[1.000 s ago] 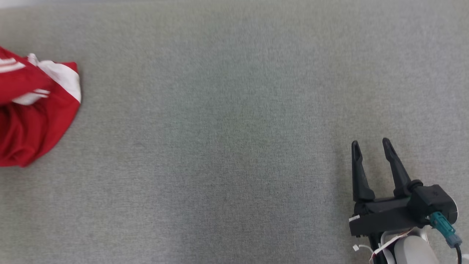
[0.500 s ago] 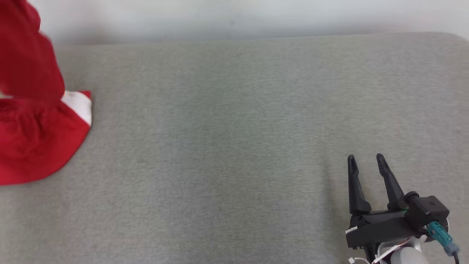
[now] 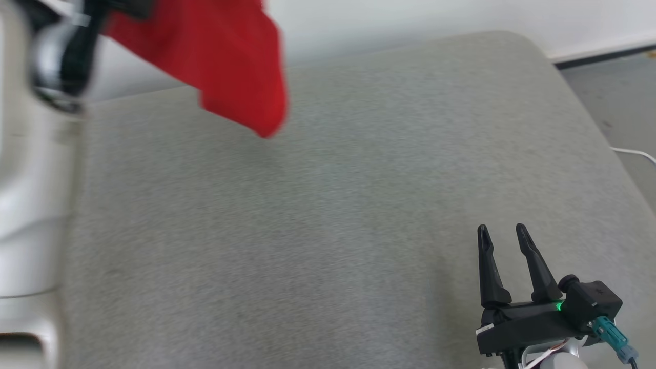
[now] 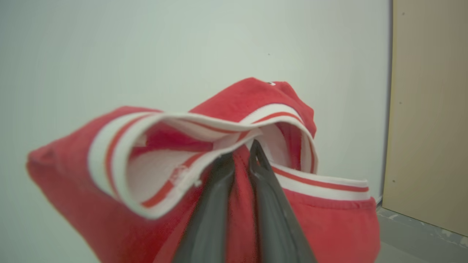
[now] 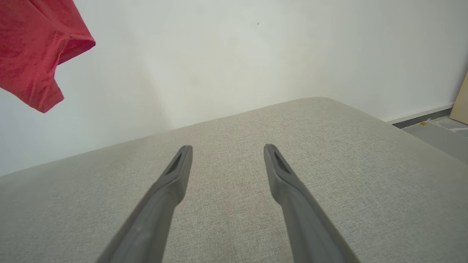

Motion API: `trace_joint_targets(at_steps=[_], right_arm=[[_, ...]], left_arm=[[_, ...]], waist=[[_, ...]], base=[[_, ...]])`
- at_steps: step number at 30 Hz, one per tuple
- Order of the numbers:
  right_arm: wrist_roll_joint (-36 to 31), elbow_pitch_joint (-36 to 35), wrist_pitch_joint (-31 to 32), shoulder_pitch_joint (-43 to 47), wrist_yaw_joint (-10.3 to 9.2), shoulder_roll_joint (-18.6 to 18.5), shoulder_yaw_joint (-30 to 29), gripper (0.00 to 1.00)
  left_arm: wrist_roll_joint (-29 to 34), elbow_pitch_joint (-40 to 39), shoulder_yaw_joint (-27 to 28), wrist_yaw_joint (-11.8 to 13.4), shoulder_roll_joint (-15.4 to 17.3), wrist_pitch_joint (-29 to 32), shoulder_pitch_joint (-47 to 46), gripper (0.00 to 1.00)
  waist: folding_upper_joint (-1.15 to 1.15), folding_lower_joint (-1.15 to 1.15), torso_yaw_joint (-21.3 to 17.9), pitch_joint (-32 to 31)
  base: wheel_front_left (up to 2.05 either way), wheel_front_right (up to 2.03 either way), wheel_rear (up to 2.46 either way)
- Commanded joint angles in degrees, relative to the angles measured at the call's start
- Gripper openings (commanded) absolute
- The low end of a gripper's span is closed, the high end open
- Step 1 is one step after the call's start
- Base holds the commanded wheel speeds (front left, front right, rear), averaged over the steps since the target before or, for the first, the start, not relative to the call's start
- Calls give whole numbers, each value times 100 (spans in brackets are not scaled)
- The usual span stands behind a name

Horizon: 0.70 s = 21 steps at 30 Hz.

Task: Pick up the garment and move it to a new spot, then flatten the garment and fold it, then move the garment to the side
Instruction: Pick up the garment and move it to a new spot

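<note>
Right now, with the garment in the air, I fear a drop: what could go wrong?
The left gripper pinches only the striped trim of the red garment, so it could slip free mid-swing. Hanging bunched from one point, it may land crumpled on the cushion, with the open right gripper too far off to help.

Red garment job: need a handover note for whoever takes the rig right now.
Left gripper: shut on the red garment at its white-striped trim, held up in the air.
Right gripper: open, empty, low over the grey padded surface.
Garment: hanging clear of the surface.
Done: pickup.
Left: set it down at a new spot, flatten, fold, move aside.
</note>
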Motion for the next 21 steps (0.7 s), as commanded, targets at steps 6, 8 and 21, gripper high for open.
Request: trace_joint_targets(at_steps=[6,8,21], right_arm=[[-1,-8,-9,50,-14,3,-7,100],[-19,-8,-9,51,-14,4,-33,100],[-134,37,-9,-48,-14,2,-53,100]], left_arm=[[-137,185,-330,56,-713,-294,350,0],[-181,283,-456,60,-892,-407,648,0],[-349,1175,-825,105,-874,-1150,2835,0]], waist=[[0,1,-667,8],[0,1,-664,7],[0,1,-256,69]], base=[[0,0,0],[0,0,0],[0,0,0]])
